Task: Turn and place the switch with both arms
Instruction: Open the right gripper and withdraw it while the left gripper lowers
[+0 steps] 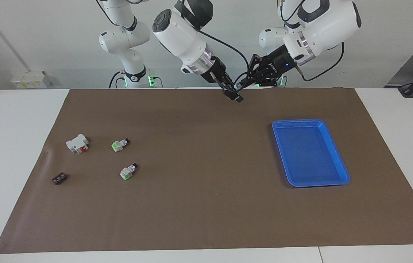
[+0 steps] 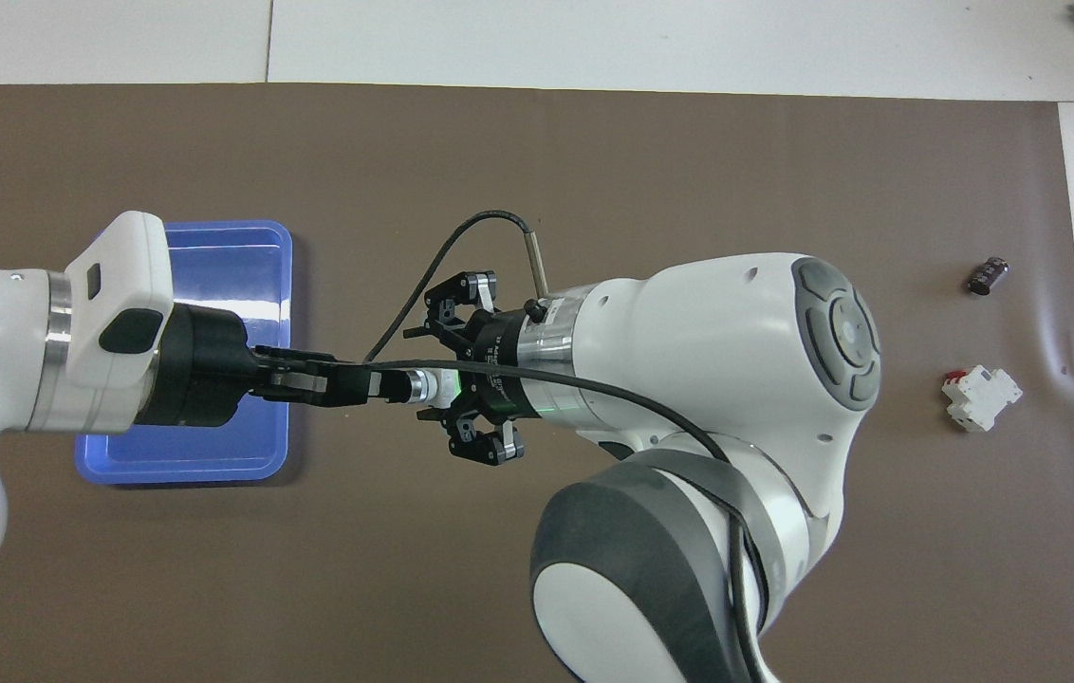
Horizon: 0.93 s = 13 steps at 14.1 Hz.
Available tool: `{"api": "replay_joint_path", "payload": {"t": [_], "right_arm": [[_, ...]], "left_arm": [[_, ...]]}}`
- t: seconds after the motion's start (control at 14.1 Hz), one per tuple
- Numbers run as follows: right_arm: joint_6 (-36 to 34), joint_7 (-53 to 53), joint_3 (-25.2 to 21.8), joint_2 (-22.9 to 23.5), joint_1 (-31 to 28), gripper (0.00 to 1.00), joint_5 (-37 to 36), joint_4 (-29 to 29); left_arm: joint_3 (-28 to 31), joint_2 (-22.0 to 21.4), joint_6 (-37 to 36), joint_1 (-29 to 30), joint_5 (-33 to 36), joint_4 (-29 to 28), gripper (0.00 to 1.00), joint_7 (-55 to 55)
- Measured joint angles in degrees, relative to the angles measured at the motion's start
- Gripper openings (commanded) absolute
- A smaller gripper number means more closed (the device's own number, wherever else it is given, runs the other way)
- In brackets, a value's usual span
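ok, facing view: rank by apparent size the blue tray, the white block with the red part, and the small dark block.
1. blue tray, by far the largest
2. white block with the red part
3. small dark block, the smallest

All lie on the mat; camera nearness leaves the order unchanged.

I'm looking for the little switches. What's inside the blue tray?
Nothing lies in the blue tray in the facing view. From overhead, the left arm covers part of it.

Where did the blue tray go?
The blue tray sits on the brown mat toward the left arm's end of the table, with nothing in it. In the overhead view the left claw partly covers it.
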Motion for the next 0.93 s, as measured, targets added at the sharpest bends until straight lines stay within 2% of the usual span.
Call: {"api": "replay_joint_path", "payload": {"t": [0.28, 0.43, 0.78, 0.93], "right_arm": [[0.4, -7.1, 0.3, -0.2, 0.0, 1.00, -0.7, 0.2], [-0.9, -13.0, 0.1, -0.7, -0.2, 1.00, -2.6, 0.3], [-6.3, -26.5, -0.3, -3.1, -5.1, 1.00, -7.8, 0.4], [-8.0, -31.8, -0.4, -3.9, -7.4, 1.00, -12.3, 0.4]], "left_arm": [[-0.2, 0.0, -0.2, -0.3, 0.2, -0.1, 0.00, -0.5], [-0.2, 0.0, -0.2, 0.1, 2.4, -0.3, 0.00, -0.7], [0.1, 0.0, -0.2, 3.1, 17.1, -1.2, 0.00, -0.8], [0.2, -0.3, -0.2, 4.2, 22.9, -2.5, 0.00, -0.8]]}}
